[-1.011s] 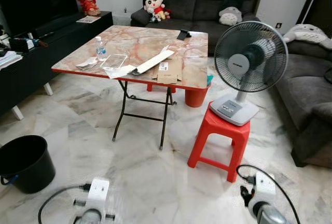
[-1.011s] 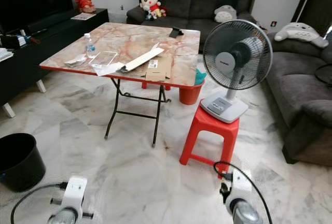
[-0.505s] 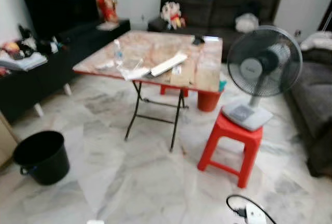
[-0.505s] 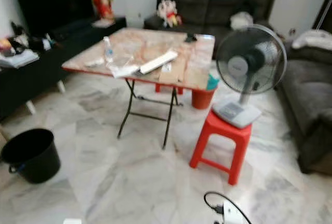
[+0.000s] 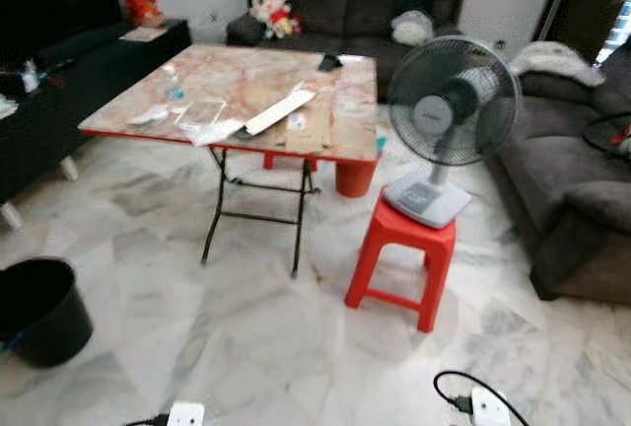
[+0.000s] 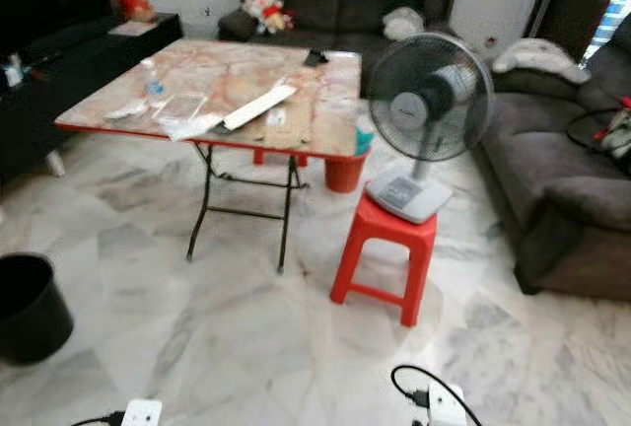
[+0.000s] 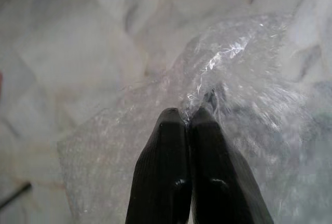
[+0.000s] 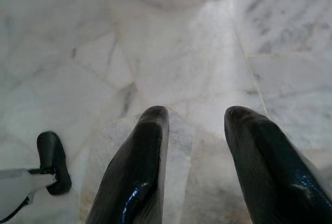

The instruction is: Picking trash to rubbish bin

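My left gripper (image 7: 188, 114) is shut on a sheet of clear bubble-wrap plastic (image 7: 244, 73), which hangs crumpled over the marble floor. My right gripper (image 8: 196, 114) is open above bare floor tiles with nothing between its fingers. The black rubbish bin (image 5: 39, 310) stands on the floor at my far left. More trash lies on the folding table (image 5: 237, 71): clear plastic wrapping (image 5: 200, 113), a long white strip (image 5: 279, 111), flat cardboard (image 5: 306, 130) and a plastic bottle (image 5: 175, 89).
A fan (image 5: 451, 101) stands on a red stool (image 5: 399, 248) right of the table. A dark sofa (image 5: 572, 179) lines the right side, a TV cabinet (image 5: 59, 81) the left. An orange bucket (image 5: 352, 176) sits behind the table. Open marble floor lies ahead.
The head camera has swung and tilted, so the whole scene shifted and the bin now sits at the left edge. Table, fan and bin themselves have not moved.
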Robot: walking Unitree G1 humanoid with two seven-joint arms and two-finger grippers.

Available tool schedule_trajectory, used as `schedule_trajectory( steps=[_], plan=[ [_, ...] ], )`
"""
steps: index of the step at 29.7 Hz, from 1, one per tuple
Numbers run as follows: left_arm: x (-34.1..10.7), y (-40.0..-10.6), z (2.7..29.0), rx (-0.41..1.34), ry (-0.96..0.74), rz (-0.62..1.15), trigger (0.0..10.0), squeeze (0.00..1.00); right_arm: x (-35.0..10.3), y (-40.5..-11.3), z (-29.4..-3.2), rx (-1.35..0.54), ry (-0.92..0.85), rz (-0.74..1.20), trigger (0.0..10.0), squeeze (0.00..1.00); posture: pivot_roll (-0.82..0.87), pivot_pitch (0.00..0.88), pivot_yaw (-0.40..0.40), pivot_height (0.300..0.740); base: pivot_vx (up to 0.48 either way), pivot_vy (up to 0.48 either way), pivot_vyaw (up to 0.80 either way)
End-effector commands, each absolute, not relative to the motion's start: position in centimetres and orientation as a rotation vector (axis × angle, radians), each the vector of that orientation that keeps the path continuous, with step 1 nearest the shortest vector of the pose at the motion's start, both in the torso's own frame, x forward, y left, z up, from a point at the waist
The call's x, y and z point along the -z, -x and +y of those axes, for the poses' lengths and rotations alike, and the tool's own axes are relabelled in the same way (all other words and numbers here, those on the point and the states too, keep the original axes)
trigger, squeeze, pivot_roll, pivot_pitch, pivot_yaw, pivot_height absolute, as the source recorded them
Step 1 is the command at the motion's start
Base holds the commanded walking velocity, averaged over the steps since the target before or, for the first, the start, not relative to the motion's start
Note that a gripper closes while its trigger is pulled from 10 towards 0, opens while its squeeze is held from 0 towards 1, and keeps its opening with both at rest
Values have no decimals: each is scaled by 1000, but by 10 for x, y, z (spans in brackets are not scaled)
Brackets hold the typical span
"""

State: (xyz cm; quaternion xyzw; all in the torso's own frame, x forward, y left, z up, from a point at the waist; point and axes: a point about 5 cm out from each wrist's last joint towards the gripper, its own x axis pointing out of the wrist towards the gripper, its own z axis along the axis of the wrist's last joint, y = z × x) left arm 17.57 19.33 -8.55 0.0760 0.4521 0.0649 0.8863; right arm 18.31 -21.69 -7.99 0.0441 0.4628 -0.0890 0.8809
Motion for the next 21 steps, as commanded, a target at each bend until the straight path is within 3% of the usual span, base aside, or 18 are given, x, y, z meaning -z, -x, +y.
schedule_trajectory(
  steps=[1,21],
  plan=[
    [89,-168,194,-137,-167,968,10000,0,79,-186,-216,197,-90,962,10000,0,-37,44,-56,740,0,0,788],
    [89,-170,186,-98,-189,966,10000,0,83,-177,-218,249,-134,998,10000,0,-40,68,-53,740,0,0,797]
  ],
)
